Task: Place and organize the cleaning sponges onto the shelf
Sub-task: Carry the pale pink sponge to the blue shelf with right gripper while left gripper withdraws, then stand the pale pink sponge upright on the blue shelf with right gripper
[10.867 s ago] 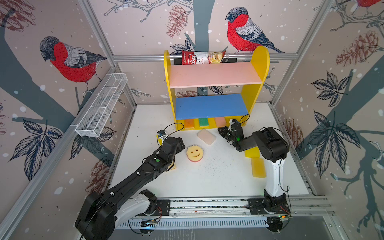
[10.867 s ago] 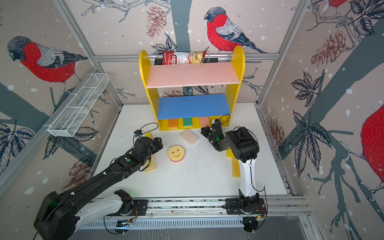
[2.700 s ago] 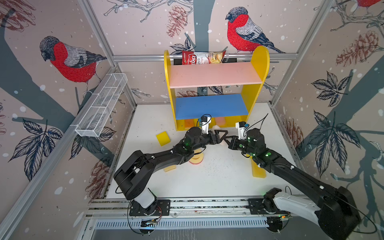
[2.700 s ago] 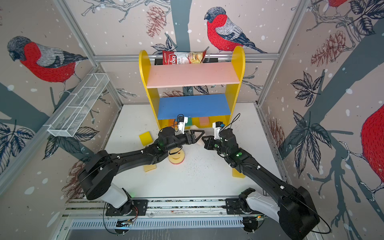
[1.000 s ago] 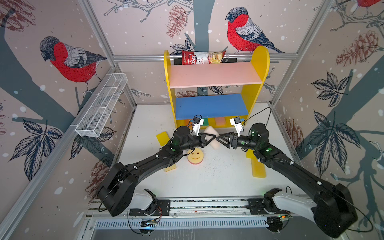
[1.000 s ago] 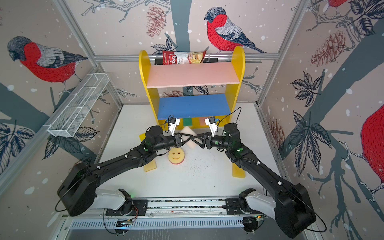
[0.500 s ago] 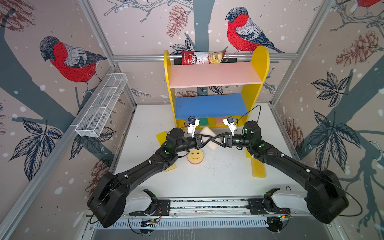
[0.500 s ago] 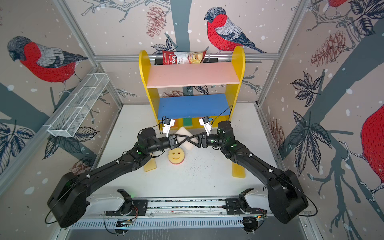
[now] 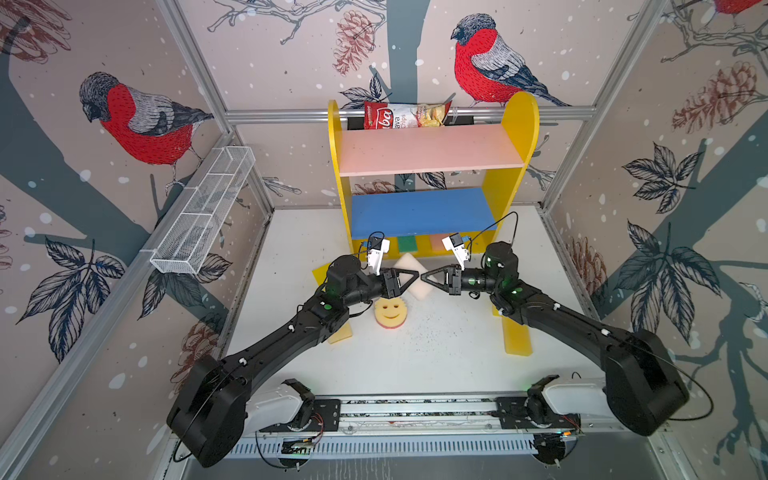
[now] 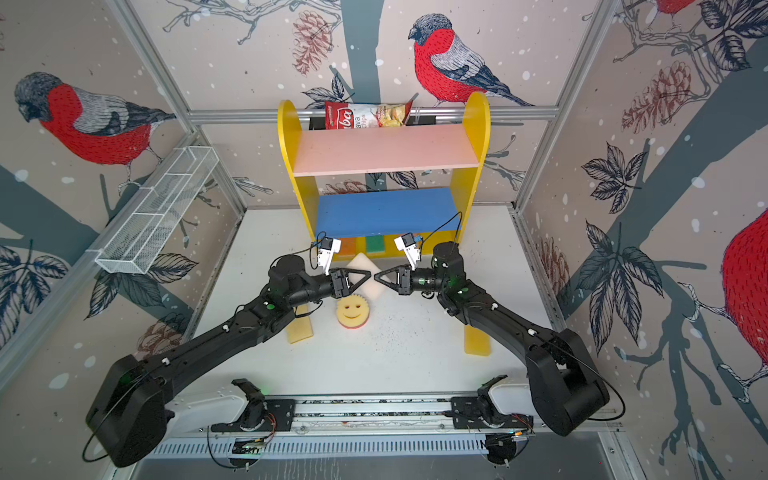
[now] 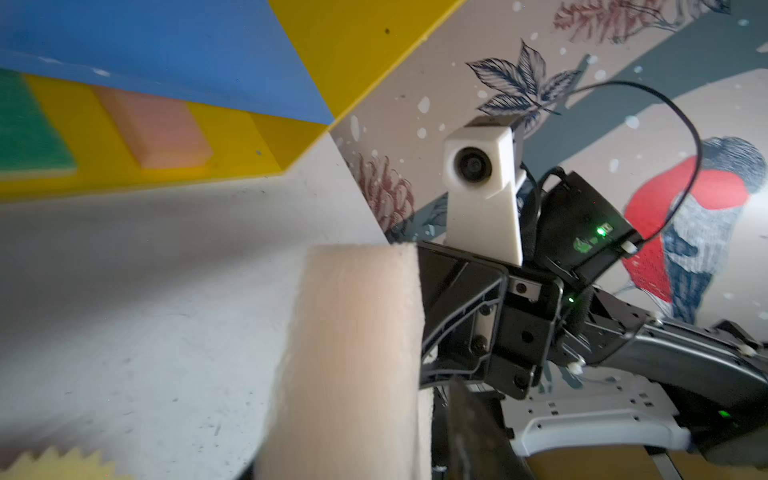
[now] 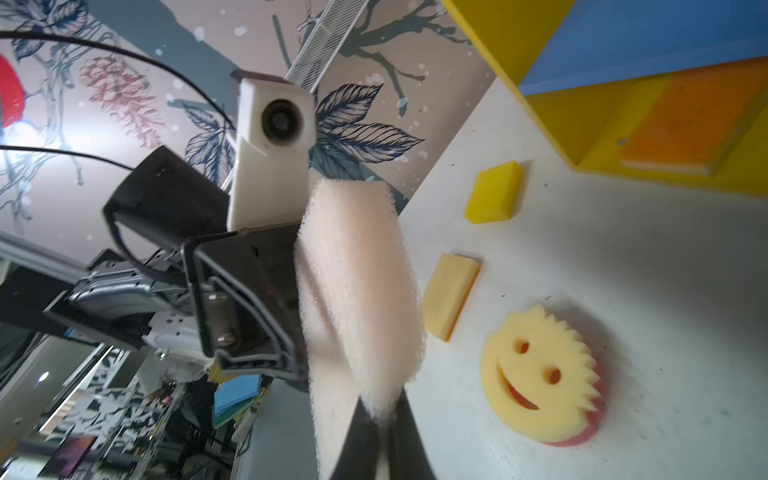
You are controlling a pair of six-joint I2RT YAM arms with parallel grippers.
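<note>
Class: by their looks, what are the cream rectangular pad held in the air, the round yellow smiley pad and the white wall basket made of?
Cream rectangular pad: soft open-cell foam, matt; fuzzy pored face, squeezed thin by the right gripper. Round yellow smiley pad: foam, probably, on a pink backing layer; matt, toothed rim. White wall basket: likely coated metal wire mesh; see-through grid.

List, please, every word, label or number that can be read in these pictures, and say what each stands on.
"ba": big white script on the chips bag, at the back of the shelf by its pink board; first letters hidden.
"ava chips": small print beside it, same bag.
Green-lit mark on the right arm: too blurred to read.
Nothing else carries text.
</note>
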